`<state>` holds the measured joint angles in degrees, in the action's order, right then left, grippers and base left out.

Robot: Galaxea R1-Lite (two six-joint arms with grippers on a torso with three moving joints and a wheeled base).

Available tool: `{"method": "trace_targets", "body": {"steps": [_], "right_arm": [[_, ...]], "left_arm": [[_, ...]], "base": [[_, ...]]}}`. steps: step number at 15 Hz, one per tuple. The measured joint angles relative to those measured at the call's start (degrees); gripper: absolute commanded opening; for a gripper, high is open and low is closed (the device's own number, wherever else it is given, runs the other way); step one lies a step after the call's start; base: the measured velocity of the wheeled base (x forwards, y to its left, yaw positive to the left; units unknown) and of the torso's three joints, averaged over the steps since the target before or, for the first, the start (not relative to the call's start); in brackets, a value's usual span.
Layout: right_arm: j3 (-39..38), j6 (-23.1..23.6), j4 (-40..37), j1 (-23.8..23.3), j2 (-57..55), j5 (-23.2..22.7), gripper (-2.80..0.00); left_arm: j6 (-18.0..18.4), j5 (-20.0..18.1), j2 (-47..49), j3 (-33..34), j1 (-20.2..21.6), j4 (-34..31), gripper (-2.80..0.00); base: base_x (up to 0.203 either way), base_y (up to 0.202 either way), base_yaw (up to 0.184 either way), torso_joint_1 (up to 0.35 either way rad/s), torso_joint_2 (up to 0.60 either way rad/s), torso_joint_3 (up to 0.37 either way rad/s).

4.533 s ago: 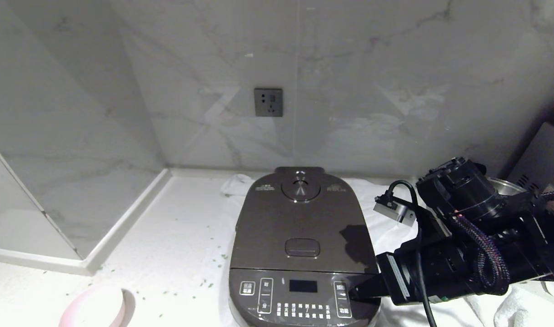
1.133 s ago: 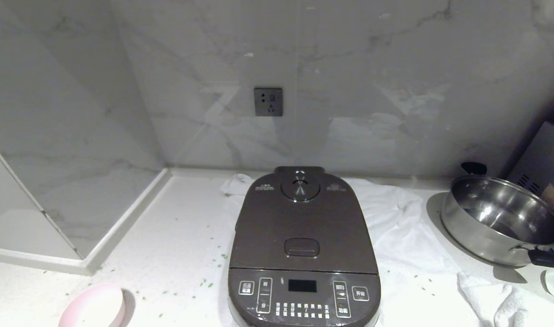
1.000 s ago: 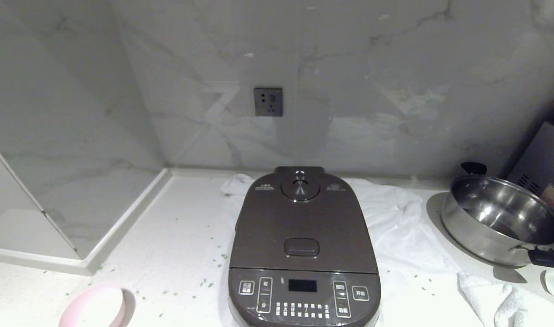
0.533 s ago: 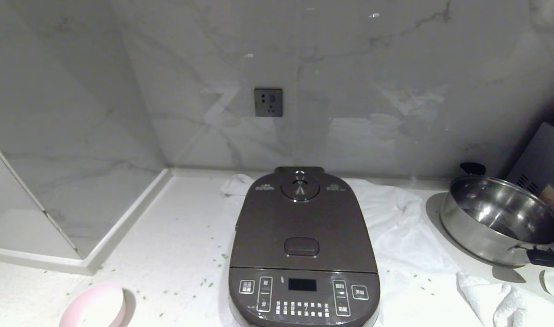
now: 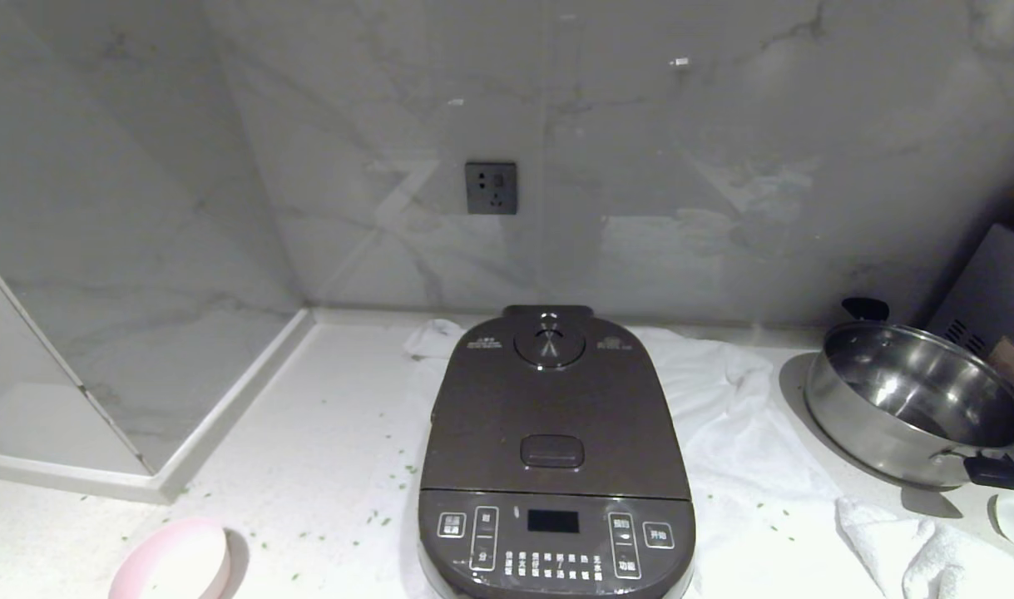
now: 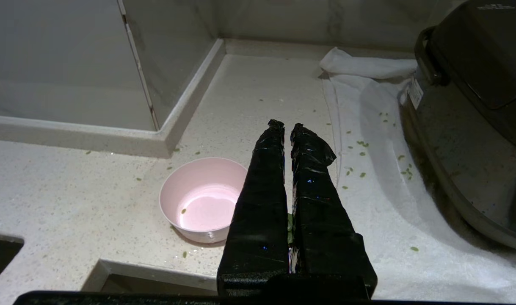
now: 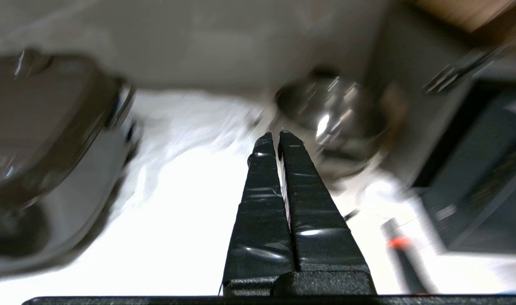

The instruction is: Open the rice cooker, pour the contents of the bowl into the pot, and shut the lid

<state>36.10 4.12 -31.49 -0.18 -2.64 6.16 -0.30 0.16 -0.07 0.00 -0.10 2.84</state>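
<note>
One rice cooker [image 5: 556, 449], one bowl [image 5: 172, 562], shut lid [image 5: 554, 408].

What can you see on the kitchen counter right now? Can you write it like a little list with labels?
rice cooker: in the middle of the counter, on a white cloth
lid: shut
bowl: pink, to the cooker's left, almost empty, a few green bits inside
green bits: scattered on counter and cloth
steel pan: on the right, looks empty
left gripper: shut, holding nothing, above the counter beside the bowl
right gripper: shut, holding nothing, between cooker and pan
</note>
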Motion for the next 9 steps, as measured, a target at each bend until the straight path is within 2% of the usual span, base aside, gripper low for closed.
{"method": "trace_targets", "body": {"steps": [3, 7, 9], "right_arm": [[-12.1, -3.05, 4.99, 0.16, 1.94, -2.21, -2.8], [-29.64, 1.64, 23.52, 0.18, 2.54, -2.65, -2.8], [-33.51, 0.64, 31.41, 0.18, 2.56, -4.64, -2.8]], "left_arm": [[0.0, 0.0, 0.0, 0.0, 0.0, 0.01, -2.8], [-0.02, 0.0, 0.0, 0.0, 0.0, 0.0, -2.8], [-0.02, -0.01, 0.0, 0.0, 0.0, 0.0, -2.8]], "base": [[0.0, 0.0, 0.0, 0.0, 0.0, 0.0], [0.0, 0.0, 0.0, 0.0, 0.0, 0.0], [0.0, 0.0, 0.0, 0.0, 0.0, 0.0]]}}
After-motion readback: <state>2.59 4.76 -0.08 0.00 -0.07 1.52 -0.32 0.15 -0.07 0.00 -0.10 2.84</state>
